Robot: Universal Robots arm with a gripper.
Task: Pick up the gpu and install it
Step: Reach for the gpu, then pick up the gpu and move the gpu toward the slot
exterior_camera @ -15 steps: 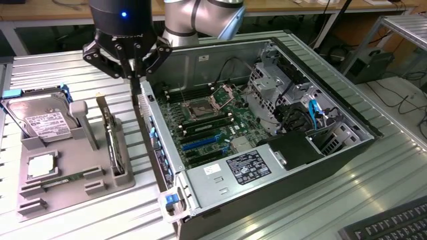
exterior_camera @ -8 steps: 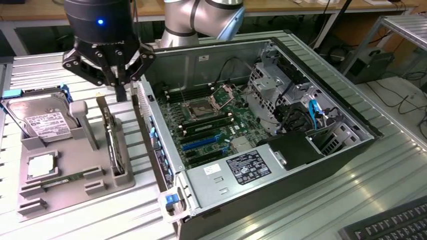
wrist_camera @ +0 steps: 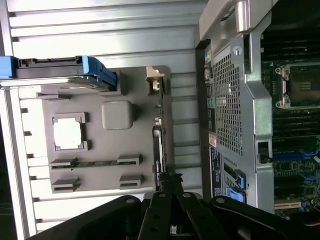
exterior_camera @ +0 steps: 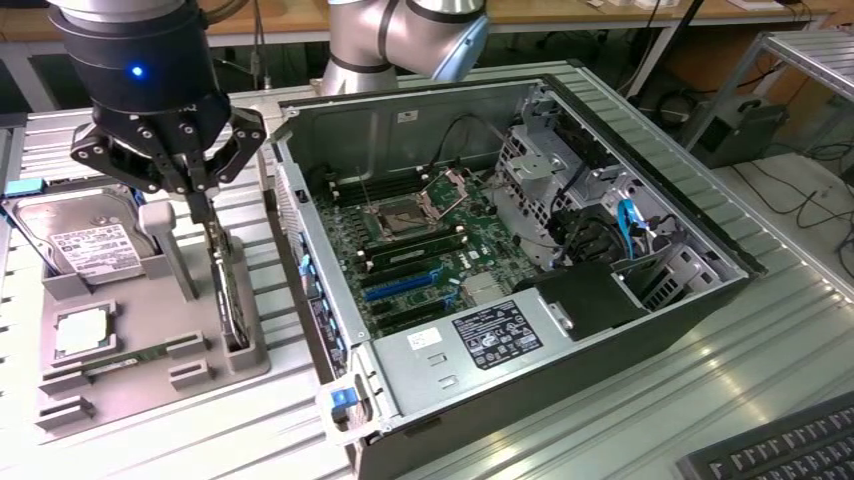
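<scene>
The gpu [exterior_camera: 230,295] is a thin dark card standing on edge in a slot of the grey holder [exterior_camera: 134,385]. In the exterior view it is on the holder's side nearest the computer case. My gripper [exterior_camera: 203,215] hangs straight above the card, its two fingers drawn together just above the card's upper edge. In the wrist view the gripper [wrist_camera: 170,179] is just above the gpu [wrist_camera: 159,150], seen edge-on as a narrow strip along the holder [wrist_camera: 100,150]. The card still sits in its slot.
The open computer case [exterior_camera: 534,110] lies at the exterior view's right, its motherboard showing blue expansion slots [exterior_camera: 400,285]. The holder also carries a silver hard drive [exterior_camera: 87,245], a processor chip [exterior_camera: 80,335] and a memory stick [exterior_camera: 127,358]. A keyboard [exterior_camera: 787,450] lies at the lower right.
</scene>
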